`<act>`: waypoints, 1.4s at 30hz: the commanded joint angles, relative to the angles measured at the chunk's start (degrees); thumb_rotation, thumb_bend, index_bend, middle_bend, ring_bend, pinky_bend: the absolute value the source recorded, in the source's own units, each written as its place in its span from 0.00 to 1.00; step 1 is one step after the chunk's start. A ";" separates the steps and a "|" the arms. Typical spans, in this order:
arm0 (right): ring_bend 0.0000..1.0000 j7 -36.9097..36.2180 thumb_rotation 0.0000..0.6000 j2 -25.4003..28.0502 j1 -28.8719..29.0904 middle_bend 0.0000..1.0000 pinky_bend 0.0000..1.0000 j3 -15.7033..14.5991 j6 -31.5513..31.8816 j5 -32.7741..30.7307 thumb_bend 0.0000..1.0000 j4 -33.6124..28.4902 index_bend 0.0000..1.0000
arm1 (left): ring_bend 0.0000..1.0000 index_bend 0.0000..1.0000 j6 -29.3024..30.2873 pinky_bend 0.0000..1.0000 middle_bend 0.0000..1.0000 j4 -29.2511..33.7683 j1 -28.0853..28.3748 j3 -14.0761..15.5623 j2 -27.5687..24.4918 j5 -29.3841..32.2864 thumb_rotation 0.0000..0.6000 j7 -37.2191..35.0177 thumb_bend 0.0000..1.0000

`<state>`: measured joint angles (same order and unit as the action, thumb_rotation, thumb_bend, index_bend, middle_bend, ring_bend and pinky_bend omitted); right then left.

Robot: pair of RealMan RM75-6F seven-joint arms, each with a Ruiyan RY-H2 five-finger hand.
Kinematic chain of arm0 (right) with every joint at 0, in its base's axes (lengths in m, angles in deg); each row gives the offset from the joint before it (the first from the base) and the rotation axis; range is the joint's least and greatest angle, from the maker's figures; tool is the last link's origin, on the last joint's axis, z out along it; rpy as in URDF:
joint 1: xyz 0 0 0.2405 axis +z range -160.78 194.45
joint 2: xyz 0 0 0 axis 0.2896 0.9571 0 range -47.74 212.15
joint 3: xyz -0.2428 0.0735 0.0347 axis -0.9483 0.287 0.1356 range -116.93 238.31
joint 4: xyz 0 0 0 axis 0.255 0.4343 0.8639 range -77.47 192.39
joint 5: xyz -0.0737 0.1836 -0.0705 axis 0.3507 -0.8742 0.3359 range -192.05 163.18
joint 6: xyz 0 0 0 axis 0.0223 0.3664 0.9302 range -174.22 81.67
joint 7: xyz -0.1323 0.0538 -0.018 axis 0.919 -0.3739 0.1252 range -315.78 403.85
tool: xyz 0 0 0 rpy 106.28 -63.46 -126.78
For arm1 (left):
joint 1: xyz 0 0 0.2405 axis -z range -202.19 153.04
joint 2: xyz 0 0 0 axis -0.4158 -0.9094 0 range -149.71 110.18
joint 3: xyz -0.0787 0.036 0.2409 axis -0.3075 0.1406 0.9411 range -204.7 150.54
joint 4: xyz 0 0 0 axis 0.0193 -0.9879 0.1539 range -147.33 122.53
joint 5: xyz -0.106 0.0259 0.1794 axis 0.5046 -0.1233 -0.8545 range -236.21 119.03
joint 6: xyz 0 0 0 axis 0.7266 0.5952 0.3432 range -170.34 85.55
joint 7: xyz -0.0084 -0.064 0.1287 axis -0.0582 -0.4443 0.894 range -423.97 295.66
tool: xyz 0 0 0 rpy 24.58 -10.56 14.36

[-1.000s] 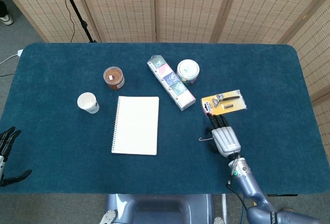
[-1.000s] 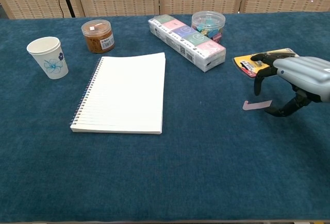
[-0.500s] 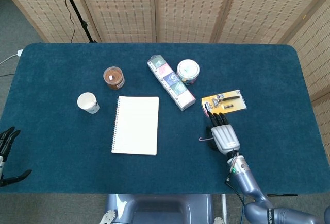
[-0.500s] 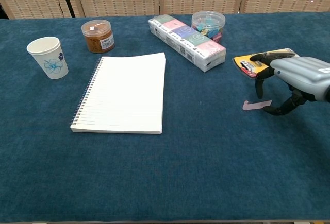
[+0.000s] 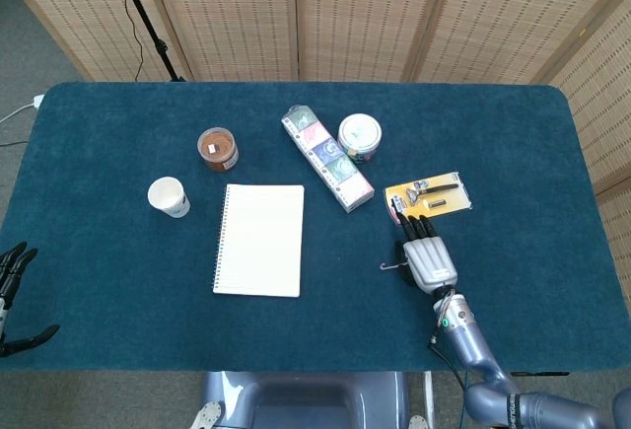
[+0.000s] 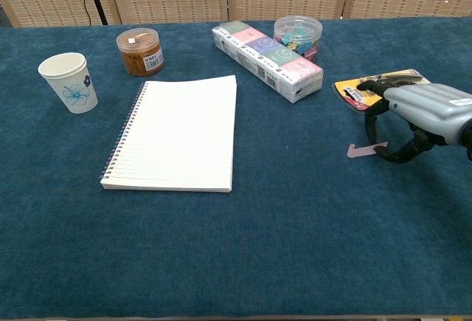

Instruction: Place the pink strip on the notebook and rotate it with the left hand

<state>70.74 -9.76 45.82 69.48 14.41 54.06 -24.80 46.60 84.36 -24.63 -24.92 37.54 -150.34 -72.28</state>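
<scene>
At the near edge, about 8 o'clock, the left hand [image 5: 14,291] hovers over the blue felt table [image 5: 148,311], fingers spread, holding nothing. At 4 o'clock the right hand [image 6: 413,118] arches over the pink strip [image 6: 363,150], fingertips at its end; whether it pinches, I cannot tell. The spiral notebook [image 6: 177,133] lies at centre, well apart; woven folding screens [image 5: 325,15] stand behind at 12 o'clock.

- R hand [image 6: 417,118]: low over the table on the right side, palm down, back of hand up, dark fingers [image 6: 371,118] arched down w/ tips at or near the cloth, thumb curled under toward them. Grip can't be made out.
- R forearm runs back to the near table edge.
- L hand [image 5: 14,291]: above the near-left part of the table, fingers spread, holding nothing; seen in head view only.
</scene>
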 commanded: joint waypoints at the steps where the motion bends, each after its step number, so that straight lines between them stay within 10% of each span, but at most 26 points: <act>1: 0.00 -0.08 1.00 -0.02 0.11 0.00 0.00 -0.03 -0.04 -0.15 0.47 0.10 0.53 | 0.00 0.00 0.02 0.00 0.00 -0.01 -0.02 0.00 0.02 0.01 1.00 0.05 0.00; 27: 0.00 0.93 1.00 -0.18 1.92 0.00 0.00 0.25 2.70 2.41 0.50 -2.95 0.60 | 0.00 0.00 0.47 0.00 0.00 -0.34 -0.19 0.06 -0.40 -0.33 1.00 -1.19 0.00; 42: 0.00 11.59 1.00 -6.45 11.59 0.00 0.00 6.66 0.27 1.26 0.52 -3.61 0.61 | 0.00 0.00 0.42 0.00 0.00 -0.62 -0.18 -0.04 -0.71 -0.08 1.00 -2.33 0.00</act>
<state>81.31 -15.22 56.24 75.26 15.25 55.62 -29.14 47.00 83.73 -24.81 -24.95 36.85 -150.43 -74.60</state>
